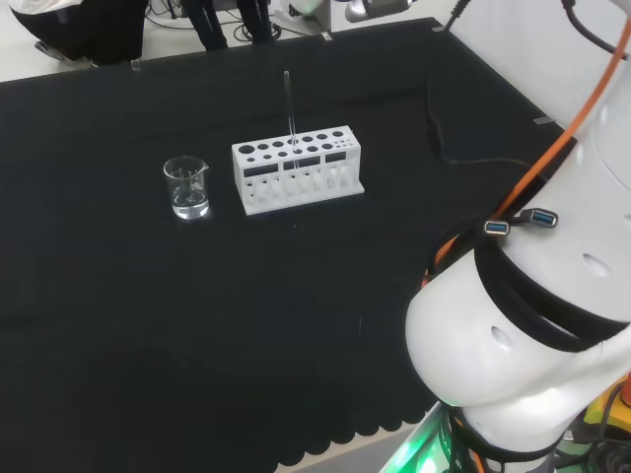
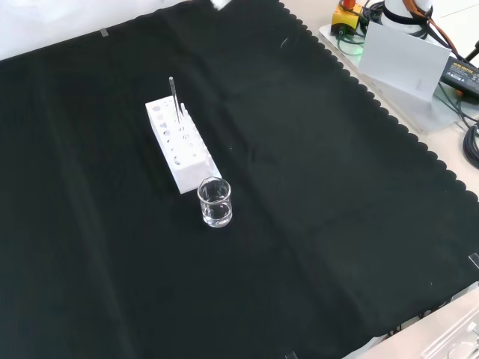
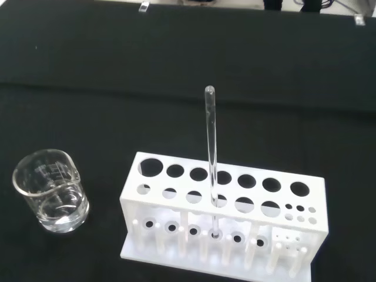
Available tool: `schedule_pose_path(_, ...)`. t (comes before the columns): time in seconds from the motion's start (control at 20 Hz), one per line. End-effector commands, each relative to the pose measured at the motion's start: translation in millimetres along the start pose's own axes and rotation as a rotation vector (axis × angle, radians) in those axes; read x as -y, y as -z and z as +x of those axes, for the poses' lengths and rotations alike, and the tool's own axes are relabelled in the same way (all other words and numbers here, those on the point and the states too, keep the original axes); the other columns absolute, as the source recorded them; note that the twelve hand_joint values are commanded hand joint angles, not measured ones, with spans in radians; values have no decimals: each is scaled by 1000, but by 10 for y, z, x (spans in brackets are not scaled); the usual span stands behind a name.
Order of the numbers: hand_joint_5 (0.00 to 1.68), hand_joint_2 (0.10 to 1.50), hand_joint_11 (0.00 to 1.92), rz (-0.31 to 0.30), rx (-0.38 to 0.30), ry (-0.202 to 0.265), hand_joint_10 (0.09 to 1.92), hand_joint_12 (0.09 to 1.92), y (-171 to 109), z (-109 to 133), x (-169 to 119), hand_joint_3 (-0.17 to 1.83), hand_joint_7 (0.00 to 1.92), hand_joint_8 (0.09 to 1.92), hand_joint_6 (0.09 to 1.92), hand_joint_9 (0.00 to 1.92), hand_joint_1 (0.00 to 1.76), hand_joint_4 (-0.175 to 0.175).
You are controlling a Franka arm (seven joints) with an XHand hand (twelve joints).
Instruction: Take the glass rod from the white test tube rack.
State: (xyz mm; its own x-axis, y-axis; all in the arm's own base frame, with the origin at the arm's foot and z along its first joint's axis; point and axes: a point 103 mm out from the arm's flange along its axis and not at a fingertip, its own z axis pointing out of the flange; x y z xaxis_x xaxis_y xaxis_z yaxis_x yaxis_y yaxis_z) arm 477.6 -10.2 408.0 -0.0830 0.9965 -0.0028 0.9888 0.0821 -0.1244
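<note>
Black cloth [image 1: 148, 325], glass rod [image 3: 211, 158] upright in white rack [image 3: 235, 217], clear beaker [image 3: 51, 191] beside, hand's state impossible to tell

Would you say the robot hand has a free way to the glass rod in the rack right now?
Probably yes: the glass rod stands upright, well above the white rack, with no tubes beside it; the beaker stands apart from the rack.
</note>
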Motion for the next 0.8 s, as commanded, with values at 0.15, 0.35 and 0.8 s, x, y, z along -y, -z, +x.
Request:
schedule_pose_path(0.15, 353, 892, 16, 30, 22, 67, 776, 1406, -368, -111, -596, 500, 220, 757, 701, 288, 614, -134)
schedule_pose_path(0.35, 346, 892, 122, 37, 16, 95, 743, 1388, -532, -184, -780, 515, 248, 749, 792, 491, 616, -136)
schedule_pose_path(0.8, 379, 890, 426, 81, 4, 99, 735, 1334, -939, -240, -1018, 535, 291, 749, 874, 804, 637, -147)
